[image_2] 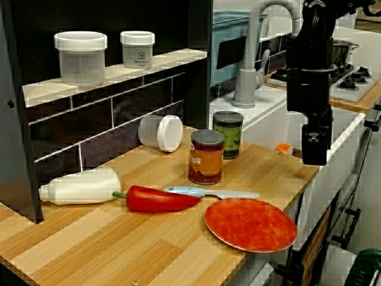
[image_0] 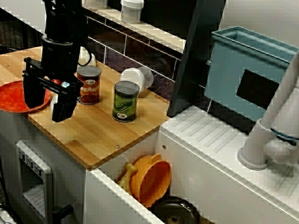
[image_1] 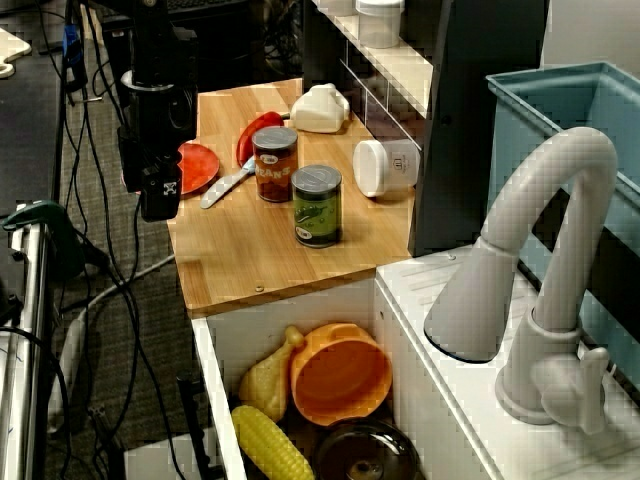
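Gripper [image_0: 46, 100] was seen with jaws apart, nothing held, hung over the board [image_0: 93, 135] edge just beside the plate [image_0: 11, 99]. Knife [image_2: 208, 193] was laid by the plate's rim, possibly touching. Red can [image_0: 88, 84] was stood near, green can [image_0: 125, 101] beyond it.

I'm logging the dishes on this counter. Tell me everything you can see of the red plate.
The red plate is round, shallow and mottled orange-red with a thin pale rim, and it looks like plastic. It lies flat and empty near the front edge of the wooden counter. A pale-handled knife lies just behind it; I cannot tell whether they touch. The open hand hangs close by, not touching it.
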Robot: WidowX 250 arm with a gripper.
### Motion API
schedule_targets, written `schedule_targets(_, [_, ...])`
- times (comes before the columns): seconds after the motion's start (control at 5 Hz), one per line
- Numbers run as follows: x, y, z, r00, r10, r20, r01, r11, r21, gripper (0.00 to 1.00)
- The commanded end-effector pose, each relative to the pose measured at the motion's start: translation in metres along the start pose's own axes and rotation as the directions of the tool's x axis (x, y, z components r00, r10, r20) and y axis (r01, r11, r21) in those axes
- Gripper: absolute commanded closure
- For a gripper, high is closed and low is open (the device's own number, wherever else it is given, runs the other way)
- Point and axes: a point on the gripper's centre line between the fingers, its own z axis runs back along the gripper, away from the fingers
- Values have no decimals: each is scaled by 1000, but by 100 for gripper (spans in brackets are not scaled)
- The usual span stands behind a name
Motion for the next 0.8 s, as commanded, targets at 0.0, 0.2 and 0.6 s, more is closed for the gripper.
schedule_targets(0.0, [12,18,23,998,-38,47,38,999,0,0])
schedule_targets(0.2, [14,28,24,997,-61,43,61,998,-1,0])
schedule_targets(0.6, [24,38,27,999,-33,9,33,999,-16,0])
